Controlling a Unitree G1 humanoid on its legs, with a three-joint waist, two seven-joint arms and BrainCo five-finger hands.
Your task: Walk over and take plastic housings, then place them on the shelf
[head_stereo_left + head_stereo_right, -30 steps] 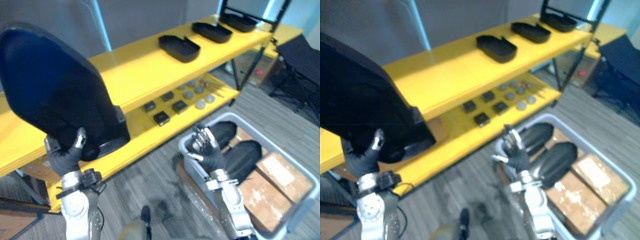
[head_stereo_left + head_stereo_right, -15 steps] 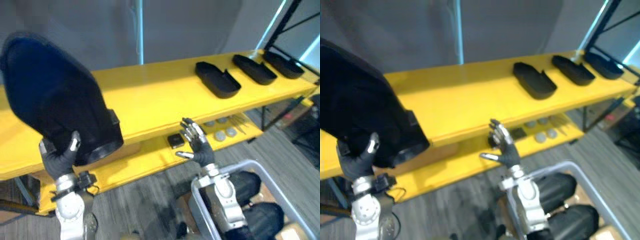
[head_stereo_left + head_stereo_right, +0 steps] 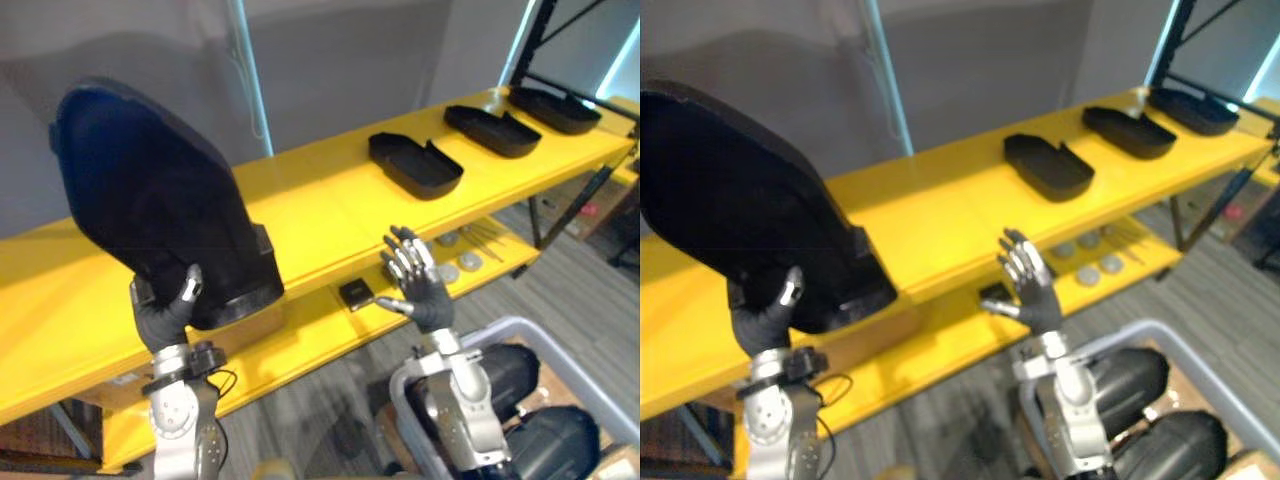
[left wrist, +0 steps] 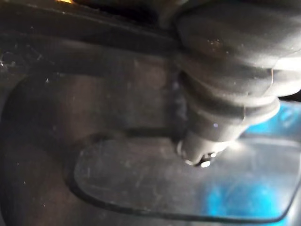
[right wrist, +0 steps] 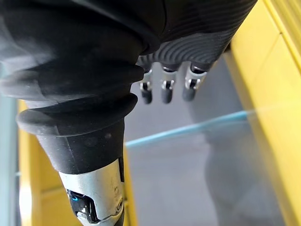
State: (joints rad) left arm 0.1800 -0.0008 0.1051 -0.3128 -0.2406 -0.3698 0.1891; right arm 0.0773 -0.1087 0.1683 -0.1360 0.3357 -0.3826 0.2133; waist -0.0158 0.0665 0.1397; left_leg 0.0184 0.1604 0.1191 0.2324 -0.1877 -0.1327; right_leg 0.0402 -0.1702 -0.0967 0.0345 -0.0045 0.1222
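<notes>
The left hand (image 3: 163, 318) had its fingers clamped on the lower edge of a large, smooth, rounded black plastic housing (image 3: 150, 195), held upright over the glossy yellow shelf (image 3: 320, 215). The right hand (image 3: 422, 295) hovered before the shelf, fingers spread apart.

Right robot hand (image 3: 428, 300) up from grey bin (image 3: 505, 323) to yellow shelf (image 3: 330, 210) edge.
</notes>
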